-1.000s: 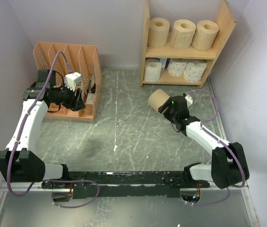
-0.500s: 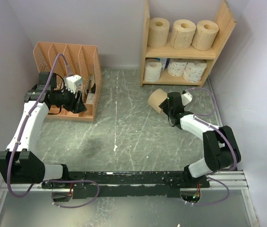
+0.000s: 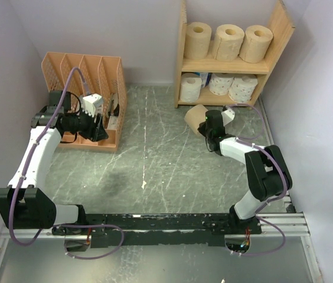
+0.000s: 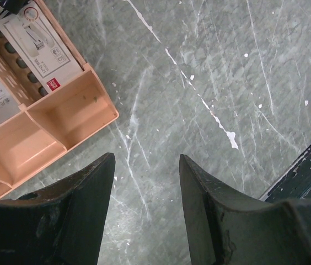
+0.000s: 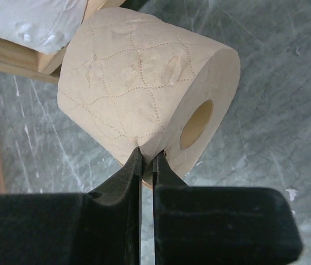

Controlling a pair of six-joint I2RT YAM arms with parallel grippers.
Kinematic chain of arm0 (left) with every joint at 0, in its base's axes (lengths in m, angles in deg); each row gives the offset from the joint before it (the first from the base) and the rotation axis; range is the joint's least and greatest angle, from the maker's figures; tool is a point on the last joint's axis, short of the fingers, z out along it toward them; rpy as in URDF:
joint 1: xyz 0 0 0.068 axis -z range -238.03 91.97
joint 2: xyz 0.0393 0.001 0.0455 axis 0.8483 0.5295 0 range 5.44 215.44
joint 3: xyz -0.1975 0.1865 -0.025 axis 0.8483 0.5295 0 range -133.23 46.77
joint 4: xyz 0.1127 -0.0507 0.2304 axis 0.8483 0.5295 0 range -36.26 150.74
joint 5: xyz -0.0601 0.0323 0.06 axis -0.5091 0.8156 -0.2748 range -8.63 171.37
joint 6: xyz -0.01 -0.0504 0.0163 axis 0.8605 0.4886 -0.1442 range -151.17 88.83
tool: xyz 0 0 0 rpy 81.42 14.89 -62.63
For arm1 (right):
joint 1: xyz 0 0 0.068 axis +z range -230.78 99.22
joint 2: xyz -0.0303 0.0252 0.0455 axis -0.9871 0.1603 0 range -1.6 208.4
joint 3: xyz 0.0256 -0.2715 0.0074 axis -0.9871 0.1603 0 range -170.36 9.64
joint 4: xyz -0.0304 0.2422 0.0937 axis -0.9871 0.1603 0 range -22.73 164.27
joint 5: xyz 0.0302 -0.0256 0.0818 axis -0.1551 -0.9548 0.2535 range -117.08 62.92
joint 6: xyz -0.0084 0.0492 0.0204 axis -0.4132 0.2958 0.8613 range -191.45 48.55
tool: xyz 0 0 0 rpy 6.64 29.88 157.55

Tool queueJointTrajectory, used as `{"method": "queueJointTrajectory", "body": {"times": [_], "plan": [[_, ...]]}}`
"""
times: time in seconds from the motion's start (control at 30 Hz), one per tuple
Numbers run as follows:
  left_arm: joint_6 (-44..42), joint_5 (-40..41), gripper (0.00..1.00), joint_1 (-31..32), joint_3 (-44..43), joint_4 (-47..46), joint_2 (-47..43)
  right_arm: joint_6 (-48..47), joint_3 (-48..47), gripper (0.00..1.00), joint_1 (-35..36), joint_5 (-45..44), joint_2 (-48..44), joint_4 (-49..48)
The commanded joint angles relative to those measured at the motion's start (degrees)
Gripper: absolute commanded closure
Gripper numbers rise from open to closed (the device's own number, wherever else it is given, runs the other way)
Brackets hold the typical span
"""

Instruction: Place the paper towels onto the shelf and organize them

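My right gripper is shut, pinching the rim of a tan toilet paper roll. That roll lies tilted on the table just in front of the wooden shelf, with its hollow core facing right in the right wrist view. Three tan rolls stand on the upper tier and three white rolls on the lower one; a white roll shows at the top left of the right wrist view. My left gripper hangs open and empty over the table.
An orange-pink file organizer with boxes in its slots stands at the left, right beside the left gripper. Walls close in the table on the left, back and right. The black rail with the arm bases runs along the near edge.
The right arm has carried the tan roll back toward the foot of the shelf, and its jaws have closed from a wide hold to a tight pinch on the roll's rim. The left arm has barely moved.
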Motion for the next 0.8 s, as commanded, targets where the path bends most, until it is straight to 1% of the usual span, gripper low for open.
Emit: {"method": "queueJointTrajectory", "body": {"times": [0.0, 0.2, 0.3, 0.37, 0.43, 0.5, 0.57, 0.67, 0.77], "plan": [[0.49, -0.89, 0.39, -0.47, 0.19, -1.41, 0.25, -5.51, -1.56, 1.0, -0.05, -1.67, -2.65, 4.85], [1.02, -2.0, 0.39, -0.49, -0.26, -1.68, 0.92, -11.98, -5.27, 1.0, -0.01, -3.74, -12.53, 14.15], [1.13, -2.35, 0.39, -0.52, -0.29, -1.74, 0.9, -17.66, -9.66, 1.0, 0.02, 0.98, -14.28, 19.25], [1.24, -2.61, 0.39, -0.52, -0.17, -1.68, 0.81, -23.81, -15.75, 1.0, 0.06, 6.06, -11.57, 26.0], [1.27, -2.96, 0.39, -0.52, -0.12, -1.64, 0.53, -29.79, -23.71, 1.0, 0.32, 10.83, -5.67, 36.42], [1.32, -3.29, 0.39, -0.52, 0.17, -1.76, 0.1, -33.65, -29.79, 1.0, 1.65, 10.04, -0.48, 45.25], [1.46, -3.3, 0.39, -0.52, 0.54, -1.97, -0.32, -36.51, -31.73, 1.0, 3.45, 7.1, 1.69, 48.53], [1.69, -3.17, 0.39, -0.6, 0.88, -2.1, -0.9, -39.5, -33.06, 1.0, 4.97, 5.84, 3.15, 50.22], [1.6, -3.93, 0.39, -0.73, 0.59, -1.53, -1.36, -43.23, -36.99, 1.0, 7.3, 2.44, 6.02, 53.89]]}}
